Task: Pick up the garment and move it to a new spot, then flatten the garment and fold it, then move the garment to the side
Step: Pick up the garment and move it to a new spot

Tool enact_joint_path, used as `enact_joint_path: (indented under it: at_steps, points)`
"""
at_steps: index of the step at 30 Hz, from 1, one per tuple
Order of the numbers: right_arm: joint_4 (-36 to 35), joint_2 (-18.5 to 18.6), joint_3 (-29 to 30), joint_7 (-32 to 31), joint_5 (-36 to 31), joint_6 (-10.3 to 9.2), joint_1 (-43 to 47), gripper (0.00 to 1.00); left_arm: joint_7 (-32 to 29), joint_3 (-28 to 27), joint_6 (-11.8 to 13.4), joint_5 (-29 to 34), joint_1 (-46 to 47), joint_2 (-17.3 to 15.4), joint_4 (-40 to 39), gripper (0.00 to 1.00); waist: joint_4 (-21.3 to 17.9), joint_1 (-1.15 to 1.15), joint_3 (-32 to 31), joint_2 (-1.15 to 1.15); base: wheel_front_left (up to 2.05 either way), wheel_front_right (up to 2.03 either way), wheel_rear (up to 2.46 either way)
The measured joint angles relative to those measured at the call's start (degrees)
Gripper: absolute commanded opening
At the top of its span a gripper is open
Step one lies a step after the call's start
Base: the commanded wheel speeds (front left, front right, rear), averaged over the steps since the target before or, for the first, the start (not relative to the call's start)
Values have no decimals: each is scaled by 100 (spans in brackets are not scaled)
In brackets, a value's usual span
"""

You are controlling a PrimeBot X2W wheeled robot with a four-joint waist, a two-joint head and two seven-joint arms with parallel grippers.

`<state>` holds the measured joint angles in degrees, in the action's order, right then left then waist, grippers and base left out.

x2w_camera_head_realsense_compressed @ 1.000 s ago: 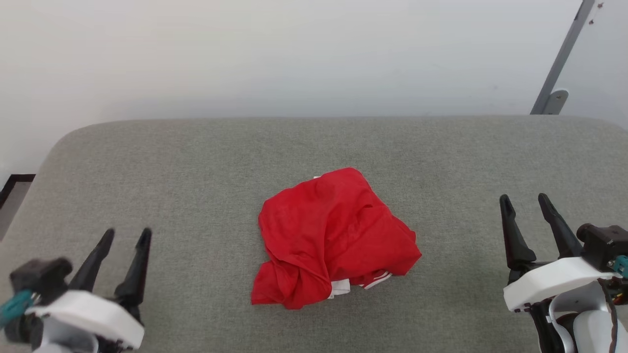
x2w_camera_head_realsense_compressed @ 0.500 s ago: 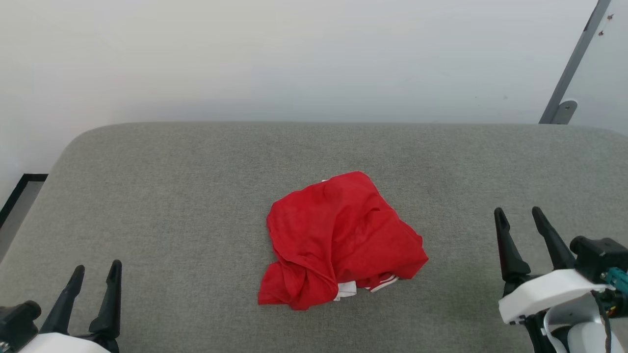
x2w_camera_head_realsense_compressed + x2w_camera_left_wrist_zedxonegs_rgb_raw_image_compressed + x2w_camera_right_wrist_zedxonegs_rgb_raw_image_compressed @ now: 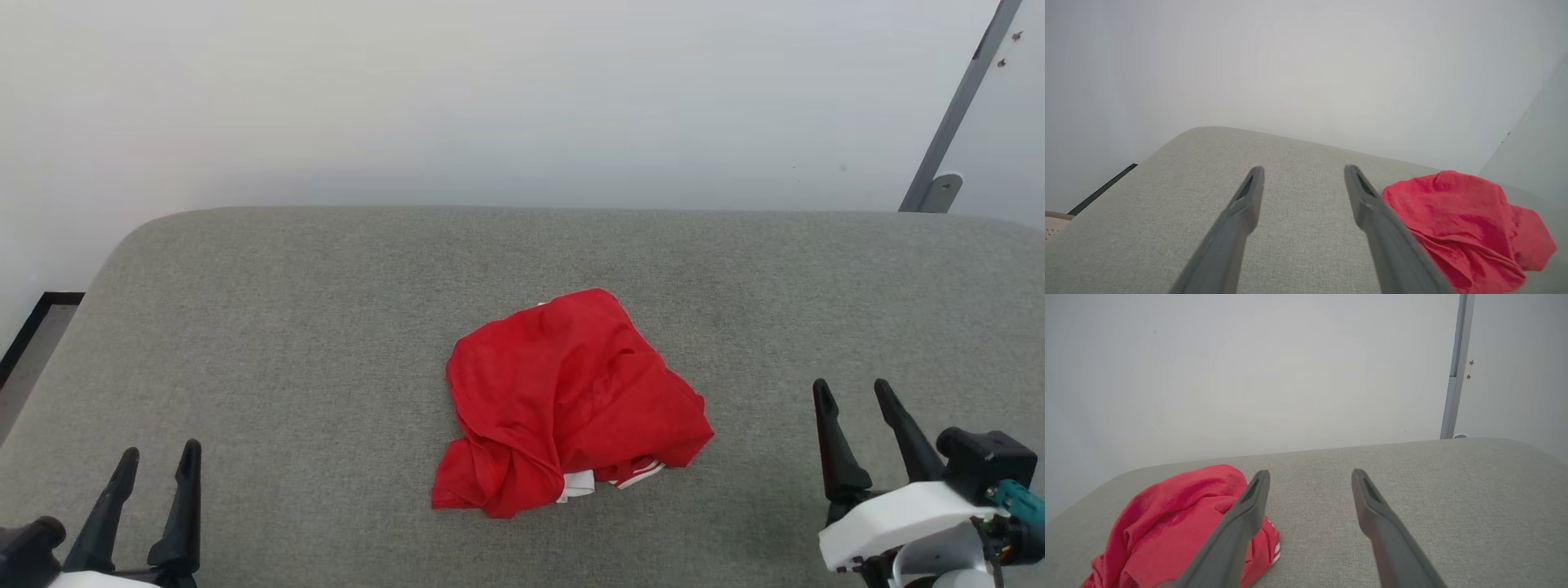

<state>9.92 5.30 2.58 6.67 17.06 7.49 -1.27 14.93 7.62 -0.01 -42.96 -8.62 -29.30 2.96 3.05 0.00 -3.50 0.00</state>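
Grey woven pad w/ rounded far corners fills the foreground; plain white wall behind; slanted grey metal bar w/ a foot bracket at far right; dark floor strip at far left. Mid-pad, the garment lies crumpled in a red heap, w/ a bit of white + striped trim at its near edge; nothing touches it. L gripper low left, R gripper low right; both w/ fingers spread, empty, well apart from the garment. Vs 1 s ago: whole view shifted slightly, so cam moved; heap keeps same shape; both grippers sit lower in head view, nearer the robot; L wrist shell mostly out of frame.
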Motion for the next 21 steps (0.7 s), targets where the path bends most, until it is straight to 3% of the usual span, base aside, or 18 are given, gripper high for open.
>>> enact_joint_path:
  at_steps: [21]
  points:
    - [18,-125,45,41,-9,0,103,100,3,-144,-152,116,-3,378,76,100,-40,0,-81,0,0,0,0]
